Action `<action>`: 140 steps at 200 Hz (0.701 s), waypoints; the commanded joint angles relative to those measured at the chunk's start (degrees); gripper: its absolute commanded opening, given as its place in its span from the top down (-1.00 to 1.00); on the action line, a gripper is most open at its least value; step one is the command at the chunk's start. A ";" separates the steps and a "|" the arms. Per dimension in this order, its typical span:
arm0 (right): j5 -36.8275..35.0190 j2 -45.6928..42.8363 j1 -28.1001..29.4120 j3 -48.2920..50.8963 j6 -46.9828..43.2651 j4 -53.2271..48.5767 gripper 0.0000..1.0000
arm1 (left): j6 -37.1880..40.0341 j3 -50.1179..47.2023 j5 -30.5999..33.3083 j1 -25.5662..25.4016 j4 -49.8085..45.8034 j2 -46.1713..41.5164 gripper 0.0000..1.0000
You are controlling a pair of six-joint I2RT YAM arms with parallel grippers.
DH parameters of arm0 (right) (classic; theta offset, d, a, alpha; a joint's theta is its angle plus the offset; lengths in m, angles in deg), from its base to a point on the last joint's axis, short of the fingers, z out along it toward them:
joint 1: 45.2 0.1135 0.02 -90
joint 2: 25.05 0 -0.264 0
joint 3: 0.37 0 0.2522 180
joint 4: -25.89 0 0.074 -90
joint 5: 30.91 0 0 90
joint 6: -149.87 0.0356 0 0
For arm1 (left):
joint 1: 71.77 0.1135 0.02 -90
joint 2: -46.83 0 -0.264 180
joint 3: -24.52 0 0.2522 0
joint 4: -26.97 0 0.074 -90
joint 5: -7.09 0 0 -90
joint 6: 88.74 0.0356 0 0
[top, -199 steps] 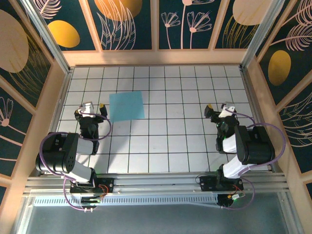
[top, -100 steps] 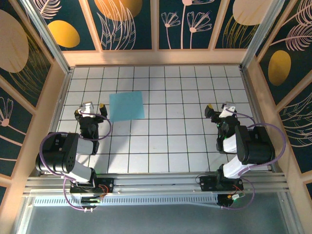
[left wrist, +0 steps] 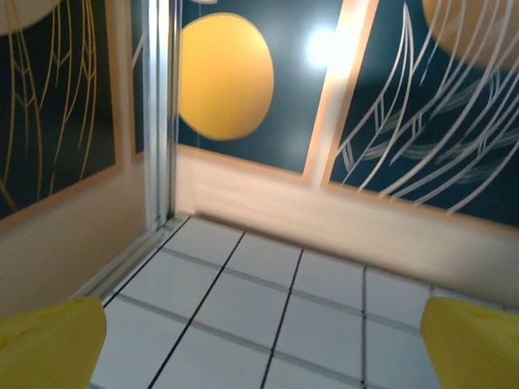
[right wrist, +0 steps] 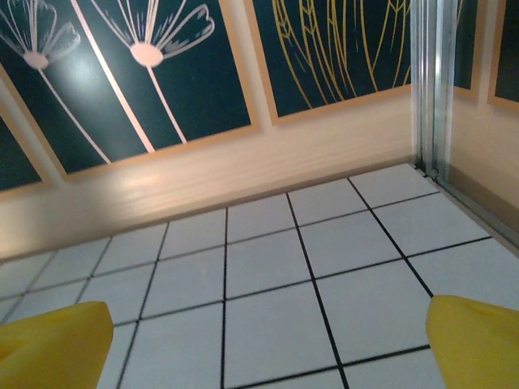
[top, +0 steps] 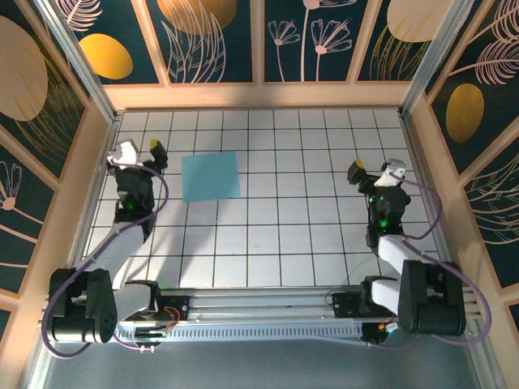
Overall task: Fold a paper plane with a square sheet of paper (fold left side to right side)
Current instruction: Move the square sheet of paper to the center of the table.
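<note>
Left end effector [top: 138, 151], wide open and empty, hangs near the square sheet of paper [top: 211, 176].

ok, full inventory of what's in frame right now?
square sheet of paper: 1, light blue, flat on the table, left of centre, untouched.
table: 1, white tiles with black grid lines, middle of the enclosure.
wall panels: several, dark blue with gold discs and pale plant drawings, wood-framed, on three sides.
rail: 1, silver, near edge, carrying both arm bases.
left gripper: 1, black with yellow fingertips, far-left tiles, left of the paper, open and holding nothing.
right gripper: 1, black with yellow fingertips, right side of the table, open and holding nothing.
</note>
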 commanded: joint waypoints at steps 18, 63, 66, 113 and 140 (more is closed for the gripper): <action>6.70 -5.67 -0.39 -7.06 13.38 -24.36 -0.99 | -15.19 13.87 -13.70 0.48 -30.12 6.28 -0.97; 21.27 0.60 -0.15 -16.28 21.39 -37.62 -0.98 | -21.28 25.13 -30.61 -4.18 -36.87 21.38 -0.94; 22.01 1.26 -0.02 -16.73 21.71 -38.10 -0.98 | -21.06 26.19 -30.72 -4.87 -37.55 22.60 -0.94; 22.34 7.70 3.95 -21.33 21.93 -41.56 -0.99 | -22.60 36.10 -33.65 -10.67 -41.05 40.00 -0.86; 19.63 9.58 6.46 -23.13 20.21 -43.81 -0.98 | -23.04 37.30 -34.26 -10.88 -41.37 44.27 -0.82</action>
